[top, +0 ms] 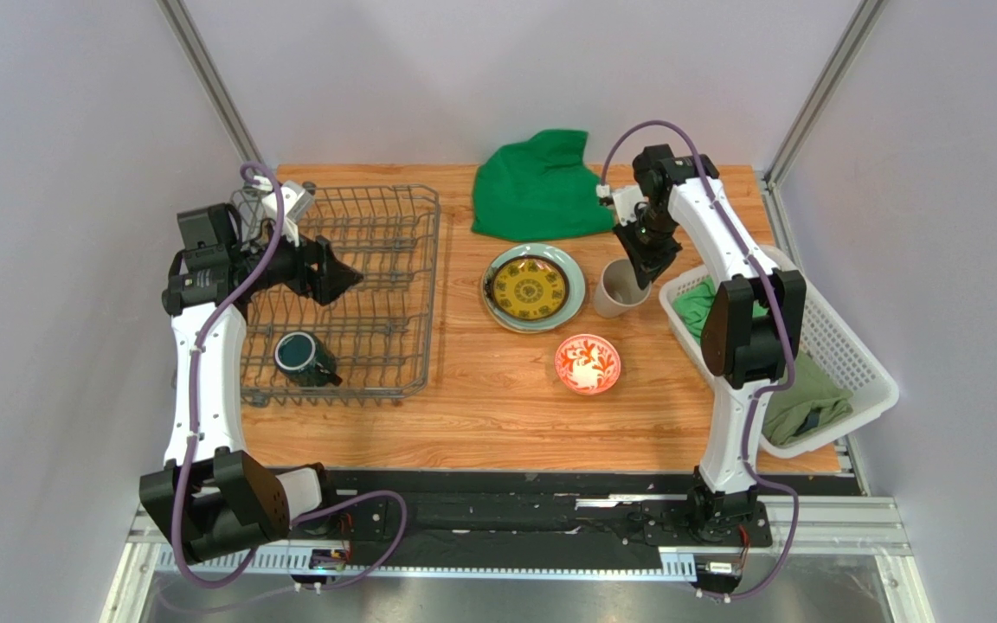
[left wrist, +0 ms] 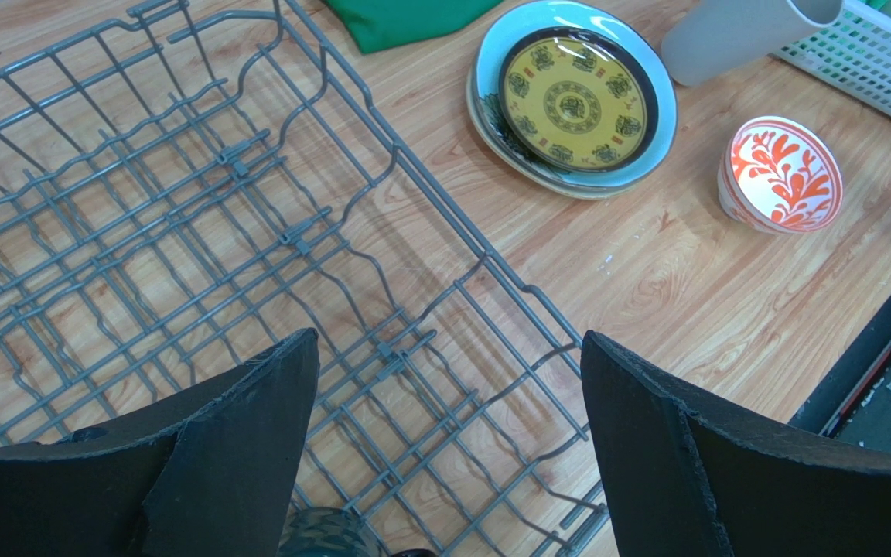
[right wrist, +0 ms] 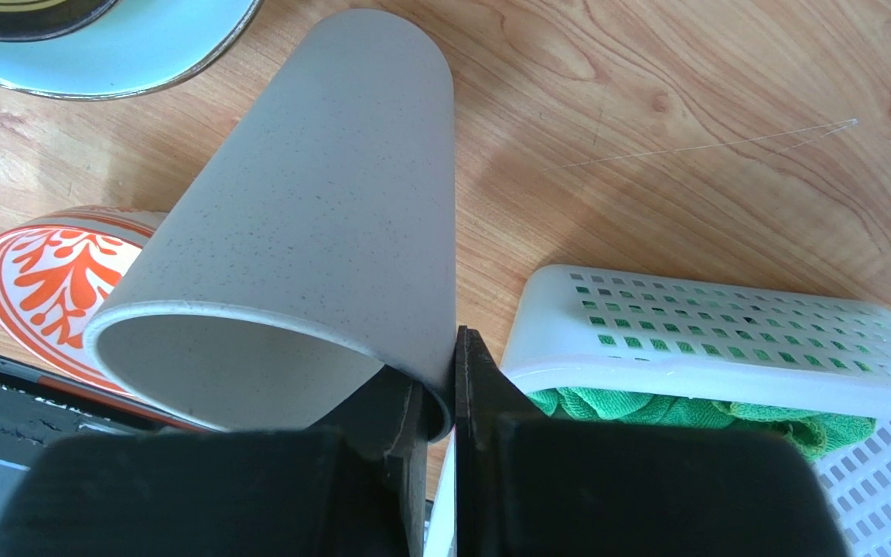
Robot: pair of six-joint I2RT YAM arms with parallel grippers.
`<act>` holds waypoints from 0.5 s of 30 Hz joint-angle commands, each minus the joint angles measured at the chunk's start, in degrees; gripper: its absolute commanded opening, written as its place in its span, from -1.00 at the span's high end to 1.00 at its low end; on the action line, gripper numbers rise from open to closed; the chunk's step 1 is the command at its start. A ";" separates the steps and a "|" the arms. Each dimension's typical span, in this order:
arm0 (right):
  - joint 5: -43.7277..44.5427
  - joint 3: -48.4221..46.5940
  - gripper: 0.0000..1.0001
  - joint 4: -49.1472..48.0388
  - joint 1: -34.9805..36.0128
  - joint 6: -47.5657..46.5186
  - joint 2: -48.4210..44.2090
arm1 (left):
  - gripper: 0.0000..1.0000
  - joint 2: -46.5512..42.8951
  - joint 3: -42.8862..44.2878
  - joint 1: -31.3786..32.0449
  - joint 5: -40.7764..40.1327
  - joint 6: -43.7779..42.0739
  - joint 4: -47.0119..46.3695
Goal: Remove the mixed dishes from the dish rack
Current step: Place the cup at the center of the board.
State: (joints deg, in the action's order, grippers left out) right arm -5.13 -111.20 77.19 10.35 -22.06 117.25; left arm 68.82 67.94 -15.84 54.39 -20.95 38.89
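Note:
The grey wire dish rack (top: 393, 279) stands at the left, also in the left wrist view (left wrist: 125, 232). A dark teal mug (top: 298, 356) sits in its near part; part of it shows in the left wrist view (left wrist: 325, 536). My left gripper (top: 341, 275) is open and empty above the rack (left wrist: 450, 348). My right gripper (top: 648, 270) is shut on the rim of the beige handleless cup (top: 618, 288), upright on the table (right wrist: 299, 221). The small yellow-and-dark plate (top: 526, 286) lies on the pale green plate (top: 566, 288). The red-and-white bowl (top: 587, 364) stands on the table.
A green cloth (top: 540, 186) lies at the back. A white plastic lattice basket (top: 842, 357) holding green cloths stands at the right, close beside my right gripper (right wrist: 706, 337). The table's near edge (top: 530, 465) runs just past the bowl.

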 commanded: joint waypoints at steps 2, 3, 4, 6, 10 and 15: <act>-0.24 0.10 1.00 7.10 -0.15 -1.23 -1.85 | -0.80 -0.53 0.61 -0.07 0.36 -1.90 0.30; -0.24 0.28 1.00 7.10 -0.15 -1.23 -1.85 | -0.81 -0.61 0.70 -0.07 0.36 -1.90 0.39; -0.06 0.37 1.00 7.10 -0.15 -1.31 -1.68 | -0.80 -0.61 0.70 -0.07 0.19 -2.08 0.39; -0.06 0.45 0.91 7.01 -0.15 -1.32 -1.59 | -0.80 -0.79 0.70 -0.07 0.19 -2.08 0.57; 0.03 0.37 0.79 6.75 -0.15 -1.23 -1.41 | -0.80 -0.70 0.79 -0.16 0.45 -1.99 0.48; 0.20 0.45 0.73 6.48 -0.15 -1.14 -1.15 | -0.80 -0.70 0.61 -0.07 0.54 -1.90 0.57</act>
State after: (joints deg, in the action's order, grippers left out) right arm -5.08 -110.54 77.17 10.35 -22.48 117.25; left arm 68.82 67.92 -15.84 54.06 -21.02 38.98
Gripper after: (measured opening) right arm 0.128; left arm 0.904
